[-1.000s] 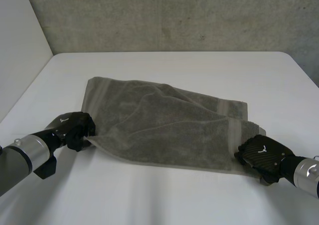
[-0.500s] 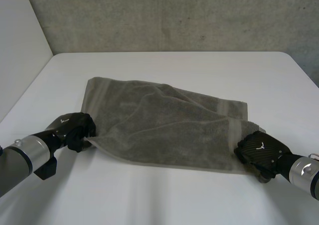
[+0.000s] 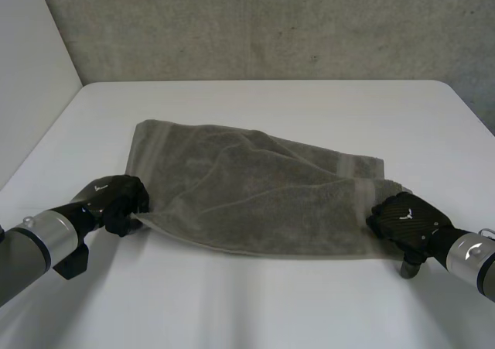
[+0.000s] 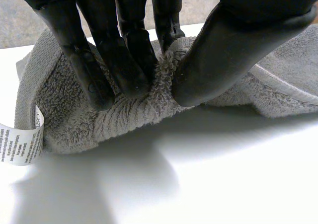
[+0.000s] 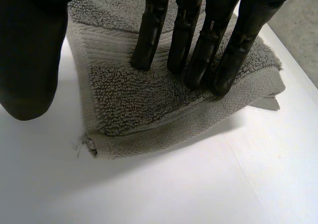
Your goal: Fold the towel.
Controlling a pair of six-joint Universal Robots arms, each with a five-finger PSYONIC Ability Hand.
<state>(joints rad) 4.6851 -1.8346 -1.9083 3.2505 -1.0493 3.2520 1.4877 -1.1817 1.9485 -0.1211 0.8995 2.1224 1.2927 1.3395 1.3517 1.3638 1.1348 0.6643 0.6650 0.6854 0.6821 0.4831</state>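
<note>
A grey-green towel [image 3: 255, 194] lies rumpled across the middle of the white table [image 3: 255, 302]. My left hand [image 3: 116, 198] is at the towel's near left corner. In the left wrist view its fingers [image 4: 124, 50] and thumb [image 4: 223, 50] pinch a bunched fold of towel [image 4: 129, 117] between them. My right hand [image 3: 402, 221] is at the near right corner. There its straight fingers [image 5: 194, 40] rest on top of the doubled towel corner [image 5: 134, 100], and the thumb [image 5: 27, 60] stands apart beside the towel's edge, over bare table.
A white care label [image 4: 20, 144] hangs from the towel's edge beside my left hand. A grey wall [image 3: 271, 24] rises behind the table's far edge. Bare white table runs along the near side and behind the towel.
My right hand has moved away from the table's near edge, and the towel's near right corner has gone with it. The left hand has stayed still, holding its corner.
</note>
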